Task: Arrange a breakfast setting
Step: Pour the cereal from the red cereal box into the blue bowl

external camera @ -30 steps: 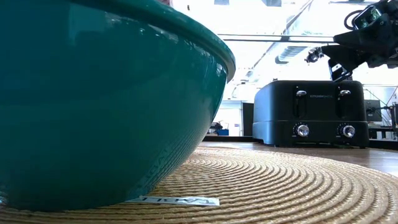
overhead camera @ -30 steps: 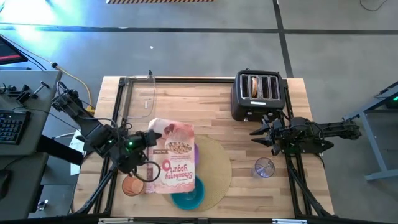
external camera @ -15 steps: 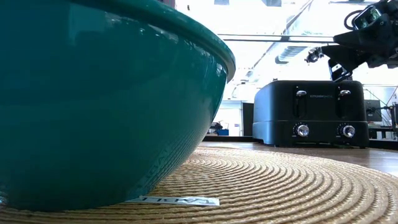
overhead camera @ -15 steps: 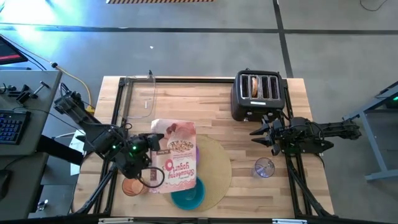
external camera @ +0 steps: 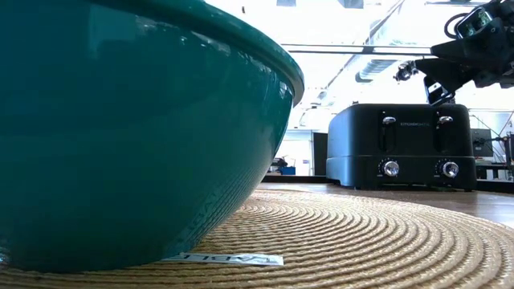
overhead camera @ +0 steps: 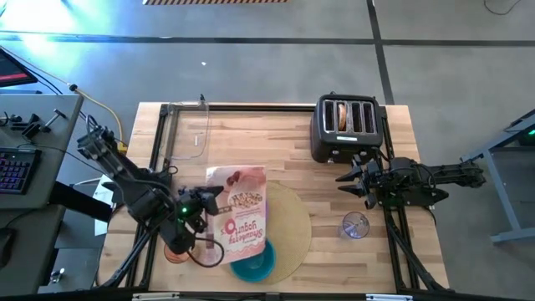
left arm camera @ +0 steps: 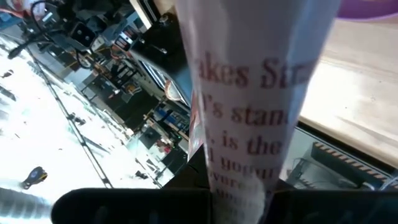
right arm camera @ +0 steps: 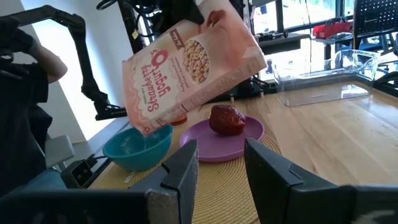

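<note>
The cereal box (overhead camera: pixel 237 211) has tipped further (left pincer (overhead camera: pixel 203 203) clamped on it) over the glossy teal bowl (overhead camera: pixel 252 261)

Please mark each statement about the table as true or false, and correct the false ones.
1. The left gripper holds the cereal box tilted over the teal bowl. True.
2. The red fruit lies in the teal bowl. False: it lies on the purple plate.
3. The right gripper holds the clear glass. False: it holds nothing, and the glass stands apart on the table.
4. The toaster has something in one slot. True.
</note>
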Motion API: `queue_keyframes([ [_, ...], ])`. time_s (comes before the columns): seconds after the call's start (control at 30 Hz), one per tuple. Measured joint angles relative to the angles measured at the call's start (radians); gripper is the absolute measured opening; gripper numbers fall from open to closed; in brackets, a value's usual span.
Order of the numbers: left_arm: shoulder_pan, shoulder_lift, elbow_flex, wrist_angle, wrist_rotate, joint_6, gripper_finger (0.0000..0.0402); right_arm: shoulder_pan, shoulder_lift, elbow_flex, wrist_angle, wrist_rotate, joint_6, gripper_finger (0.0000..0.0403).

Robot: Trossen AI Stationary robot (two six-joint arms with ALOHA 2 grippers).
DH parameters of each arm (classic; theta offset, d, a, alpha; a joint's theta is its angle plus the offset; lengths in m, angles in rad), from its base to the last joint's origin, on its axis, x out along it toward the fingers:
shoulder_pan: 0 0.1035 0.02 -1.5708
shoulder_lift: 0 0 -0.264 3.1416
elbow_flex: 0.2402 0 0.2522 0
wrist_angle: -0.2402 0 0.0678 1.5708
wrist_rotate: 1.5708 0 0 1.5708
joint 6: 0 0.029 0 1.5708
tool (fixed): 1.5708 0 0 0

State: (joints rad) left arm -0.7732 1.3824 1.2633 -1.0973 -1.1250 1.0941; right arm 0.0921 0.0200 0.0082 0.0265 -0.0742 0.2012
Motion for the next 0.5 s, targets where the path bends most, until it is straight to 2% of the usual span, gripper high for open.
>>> queue_keyframes([
  [0.5, -0.075, 0.001, 0.0, 0.002, -0.078, 0.023, 0.0, 0.0, 0.0, 0.0, 0.0, 0.0, 0.0, 0.0114],
])
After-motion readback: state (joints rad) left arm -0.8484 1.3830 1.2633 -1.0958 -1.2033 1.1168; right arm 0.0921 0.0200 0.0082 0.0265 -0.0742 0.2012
